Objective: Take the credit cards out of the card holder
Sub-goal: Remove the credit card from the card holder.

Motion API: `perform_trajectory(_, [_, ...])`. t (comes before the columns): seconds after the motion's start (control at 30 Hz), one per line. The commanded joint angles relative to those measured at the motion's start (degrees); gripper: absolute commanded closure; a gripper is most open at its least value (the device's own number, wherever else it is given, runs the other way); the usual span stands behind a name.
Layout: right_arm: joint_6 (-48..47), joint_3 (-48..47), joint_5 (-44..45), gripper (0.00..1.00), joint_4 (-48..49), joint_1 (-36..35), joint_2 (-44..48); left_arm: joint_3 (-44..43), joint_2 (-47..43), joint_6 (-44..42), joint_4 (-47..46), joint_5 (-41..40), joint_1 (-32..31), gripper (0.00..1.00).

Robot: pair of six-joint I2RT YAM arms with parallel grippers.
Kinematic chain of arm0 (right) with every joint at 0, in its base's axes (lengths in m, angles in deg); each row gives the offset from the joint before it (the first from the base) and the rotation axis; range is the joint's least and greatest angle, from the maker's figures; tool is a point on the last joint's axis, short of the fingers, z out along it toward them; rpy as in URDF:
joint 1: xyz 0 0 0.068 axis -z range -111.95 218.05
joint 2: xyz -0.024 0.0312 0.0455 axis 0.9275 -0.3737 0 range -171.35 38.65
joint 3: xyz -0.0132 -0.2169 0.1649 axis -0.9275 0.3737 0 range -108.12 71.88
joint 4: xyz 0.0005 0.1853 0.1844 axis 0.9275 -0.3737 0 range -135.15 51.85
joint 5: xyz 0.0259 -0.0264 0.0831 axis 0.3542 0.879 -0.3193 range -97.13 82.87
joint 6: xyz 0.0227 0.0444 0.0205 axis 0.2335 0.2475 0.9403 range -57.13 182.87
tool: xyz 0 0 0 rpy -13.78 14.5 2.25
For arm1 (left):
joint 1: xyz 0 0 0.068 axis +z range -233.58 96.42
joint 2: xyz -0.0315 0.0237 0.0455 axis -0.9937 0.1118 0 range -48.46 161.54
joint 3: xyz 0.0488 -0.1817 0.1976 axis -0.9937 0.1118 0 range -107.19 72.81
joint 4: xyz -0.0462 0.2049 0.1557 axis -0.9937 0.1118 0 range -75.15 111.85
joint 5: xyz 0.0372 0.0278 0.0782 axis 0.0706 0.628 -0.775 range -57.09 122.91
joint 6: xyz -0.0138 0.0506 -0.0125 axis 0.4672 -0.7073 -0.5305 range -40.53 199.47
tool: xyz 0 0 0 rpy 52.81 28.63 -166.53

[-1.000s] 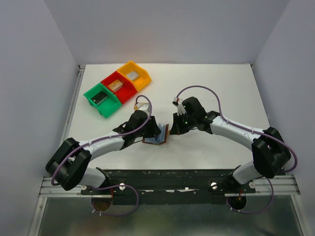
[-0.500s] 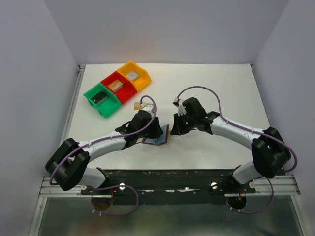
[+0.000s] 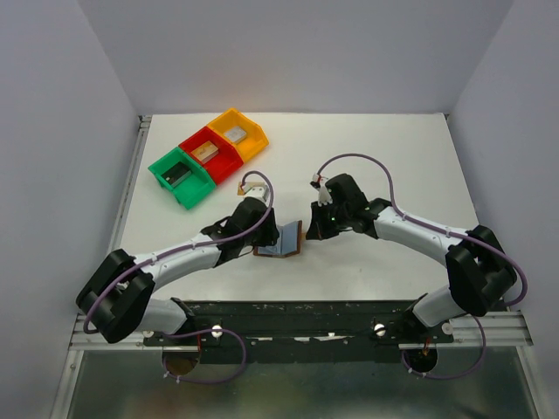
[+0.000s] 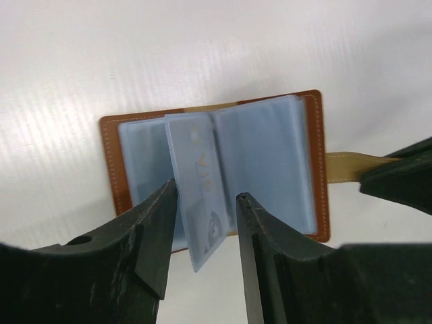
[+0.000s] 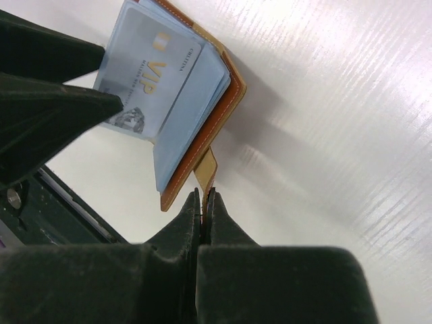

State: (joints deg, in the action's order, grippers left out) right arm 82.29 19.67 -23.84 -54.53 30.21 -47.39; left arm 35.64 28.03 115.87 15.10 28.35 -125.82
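Card holder (image 3: 279, 240): held open near the middle of the desk's near edge; brown stitched leather, with clear bluish plastic sleeves fanning upward.
Right gripper (image 5: 204, 196): pressing together on the tan snap tab (image 5: 206, 167), keeping the holder up off the desk.
Left gripper (image 4: 206, 202): fingers spread, straddling an upright silvery-blue credit card (image 4: 196, 169).
Doing it well: closing on the thin, slick card alone rather than its sleeve, then drawing it straight out.

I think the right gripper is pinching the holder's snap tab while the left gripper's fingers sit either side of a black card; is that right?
Not quite: the card between the fingers of the left gripper is silvery light-blue, not black, as the left wrist view shows. The right gripper is indeed pinching the snap tab of the open card holder.
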Motion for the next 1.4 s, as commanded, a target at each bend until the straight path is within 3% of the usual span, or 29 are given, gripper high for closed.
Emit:
perform_trajectory(0.0, [0.09, 0.53, 2.12, 1.00, -0.58, 0.40, 0.52, -1.07, -3.88, 1.56, 8.61, -11.68, -0.12, 0.46])
perform_trajectory(0.13, [-0.17, 0.35, 2.56, 1.00, -1.02, 0.40, 0.61, 0.34, -8.36, 2.01, 9.51, -15.83, -0.12, 0.46])
perform_trajectory(0.27, [-0.35, 0.09, 2.56, 1.00, -1.11, 0.40, 0.44, 0.96, -10.39, 1.30, 6.87, -14.61, -0.04, 0.46])
perform_trajectory(0.47, [-0.26, 0.17, 2.29, 1.00, -1.02, 0.40, 0.43, 2.54, -6.72, 0.16, -4.63, -2.50, -0.04, 0.47])
perform_trajectory(0.6, [0.70, -0.61, 5.45, 0.99, -3.74, 0.40, -0.09, 0.61, -0.83, 0.33, -4.74, 0.86, -0.04, 0.50])
perform_trajectory(0.7, [1.67, -1.49, 10.54, 0.83, -6.81, 0.49, 0.34, 0.69, 0.85, 1.04, -4.29, 0.52, -0.04, 0.52])
perform_trajectory(0.77, [1.76, -2.55, 14.40, 0.65, -9.27, 0.40, 1.05, 1.22, 0.68, 1.39, -4.12, -0.27, -0.04, 0.52])
perform_trajectory(0.83, [1.67, -3.60, 16.44, 0.54, -11.47, 0.32, 2.01, 1.66, 0.15, 1.74, -3.77, -1.33, -0.04, 0.52])
perform_trajectory(1.0, [0.62, -7.56, 19.09, 0.47, -15.00, 0.40, 4.73, 2.80, -1.08, 2.53, -4.12, -2.65, 0.31, 0.53])
perform_trajectory(1.1, [0.53, -7.04, 13.13, 0.47, -11.24, 0.40, 7.02, 3.24, -1.25, 2.80, -5.43, -2.30, 0.40, 0.52])
perform_trajectory(1.17, [0.27, -4.32, 4.54, 0.48, -3.53, 0.40, 8.60, 3.77, -1.08, 2.97, -6.92, -1.69, 0.49, 0.53])
perform_trajectory(1.27, [4.03, -0.71, -10.23, 0.58, 7.65, 0.40, 6.86, 4.82, -0.73, 3.50, -9.30, -0.63, 0.58, 0.57])
perform_trajectory(1.37, [9.48, 0.78, -17.64, 0.71, 15.30, 0.49, 1.68, 4.91, 0.41, 3.85, -9.66, -0.36, 0.58, 0.64])
